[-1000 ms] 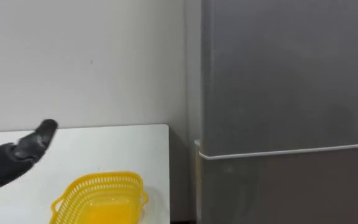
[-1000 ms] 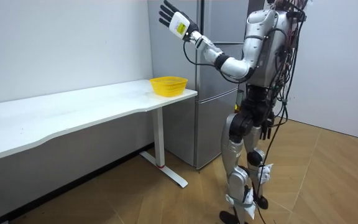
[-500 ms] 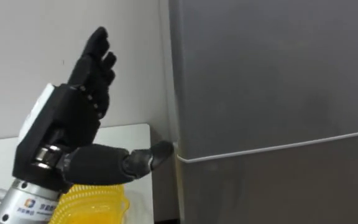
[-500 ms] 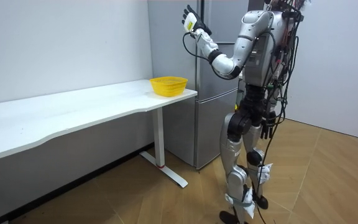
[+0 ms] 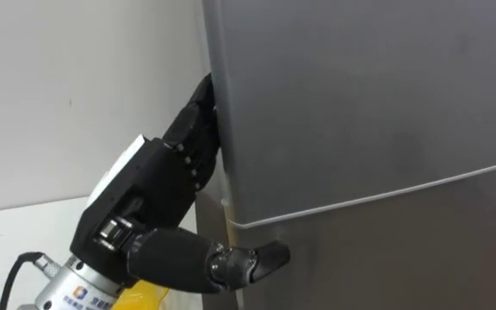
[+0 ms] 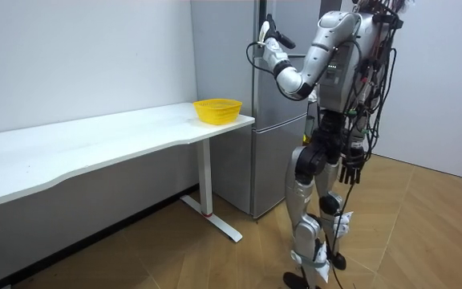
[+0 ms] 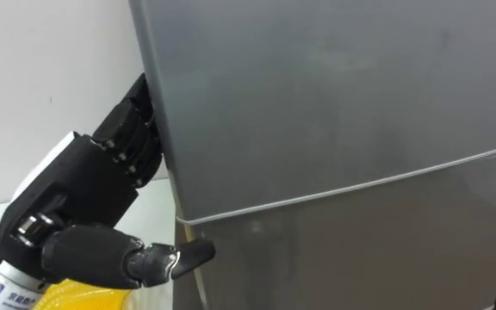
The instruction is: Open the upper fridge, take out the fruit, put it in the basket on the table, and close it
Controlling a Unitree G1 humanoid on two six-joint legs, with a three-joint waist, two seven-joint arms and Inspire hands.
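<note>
left hand (image 5: pixel 149 185) | reaches behind left edge of upper fridge door (image 5: pixel 360 103) | grip: cannot tell

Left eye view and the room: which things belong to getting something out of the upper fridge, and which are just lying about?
For the job:
upper fridge door, closed
left hand, at that door's left edge

Lying about:
yellow basket on the white table
lower fridge door
right hand, idle at the robot's side
</note>
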